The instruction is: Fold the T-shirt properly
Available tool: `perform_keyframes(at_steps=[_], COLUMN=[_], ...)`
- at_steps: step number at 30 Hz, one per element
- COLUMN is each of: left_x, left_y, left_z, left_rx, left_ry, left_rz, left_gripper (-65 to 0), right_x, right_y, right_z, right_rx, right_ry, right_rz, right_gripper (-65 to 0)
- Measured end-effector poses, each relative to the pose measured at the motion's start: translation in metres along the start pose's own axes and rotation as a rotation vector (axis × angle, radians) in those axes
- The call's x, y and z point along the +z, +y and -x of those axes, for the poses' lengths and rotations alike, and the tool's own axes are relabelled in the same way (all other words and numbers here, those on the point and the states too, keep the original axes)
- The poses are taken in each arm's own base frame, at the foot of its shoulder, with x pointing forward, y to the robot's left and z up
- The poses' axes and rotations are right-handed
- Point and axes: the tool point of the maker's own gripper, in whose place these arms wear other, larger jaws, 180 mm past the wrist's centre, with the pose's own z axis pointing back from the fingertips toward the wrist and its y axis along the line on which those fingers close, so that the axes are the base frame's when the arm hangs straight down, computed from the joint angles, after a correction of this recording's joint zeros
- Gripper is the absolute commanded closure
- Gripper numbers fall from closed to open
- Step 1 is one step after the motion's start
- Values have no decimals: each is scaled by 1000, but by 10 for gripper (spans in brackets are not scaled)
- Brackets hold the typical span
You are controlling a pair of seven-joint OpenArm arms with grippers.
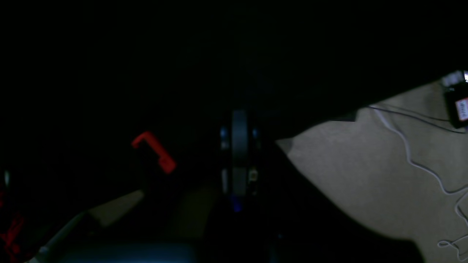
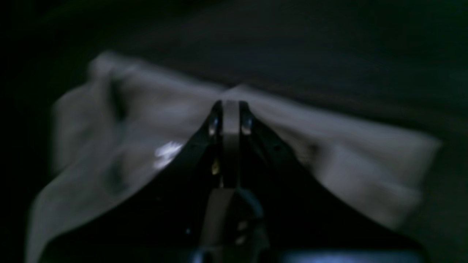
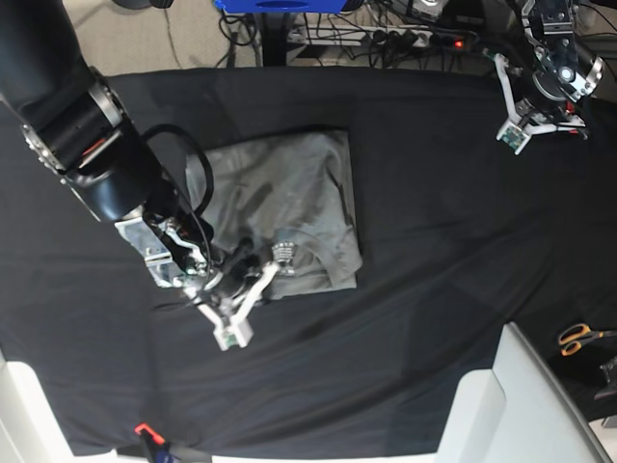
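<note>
The light-grey T-shirt [image 3: 289,193] lies folded into a rough rectangle on the black table cloth [image 3: 434,241], left of centre. My right gripper [image 3: 281,254] reaches in from the upper left and is shut on the shirt's near edge. In the right wrist view the blurred T-shirt [image 2: 347,157] tents up to a peak at the closed right gripper [image 2: 230,104]. My left gripper [image 3: 512,138] hangs over the far right corner of the table, away from the shirt. It is shut on nothing, and in its own dark view the left gripper [image 1: 239,131] shows closed.
Orange-handled scissors [image 3: 578,337] lie off the table's right edge, next to a white surface [image 3: 501,405]. A red clamp [image 3: 145,430] sits at the front edge. Cables and a power strip [image 3: 386,39] run behind the table. A red clamp [image 1: 153,151] and floor with cables [image 1: 365,175] show in the left wrist view.
</note>
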Motion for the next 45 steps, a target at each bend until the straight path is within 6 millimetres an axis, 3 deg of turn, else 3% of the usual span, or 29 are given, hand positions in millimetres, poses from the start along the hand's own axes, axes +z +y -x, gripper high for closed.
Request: perform_keyframes(at_steps=[5,9,11,15,19,22,27,32,35,37,40,43,45], left_x=[-7,-8,-8,-8,-3,4,27,36,36,28,11,-3,-13], left_y=[-7,-8,-10,-20,-46,-66,-70,-104,-136,-157,-185,-208,-225], left_z=[12,11,10,6,-15,-18,-14,27,36,51,68,71,86], left_rx=[12,11,12,36,70,91,53,22,-8,-10,33,123,189], left_ry=[34,31,27,15,-123,-186,-207,-105,-92,-55,-22,-63,-38], left_rz=[27,30,35,50,93,127,114,197,293,364,442,504,536], left_gripper=[0,0,0,0,0,0,0,0,0,0,0,0,0], right_x=[4,6,17,64,119,148,197,243,262,267,260,261,268], right_y=[-18,-17,-11,-8,-37,-46,-40,-46,-42,-38,-40,-40,-49], right_z=[-4,-13,-21,-22,-5,6,35,101,150,175,213,276,325], right_rx=[3,1,18,20,-117,-165,-185,-288,-356,-386,-480,-512,-396], right_ry=[-28,-82,-116,-107,-88,-77,-14,124,229,287,347,510,649], right_rz=[39,35,2,-58,29,60,75,154,179,179,200,244,350], right_gripper=[-2,-2,-2,-2,-2,-2,-2,-2,-2,-2,-2,-2,-2])
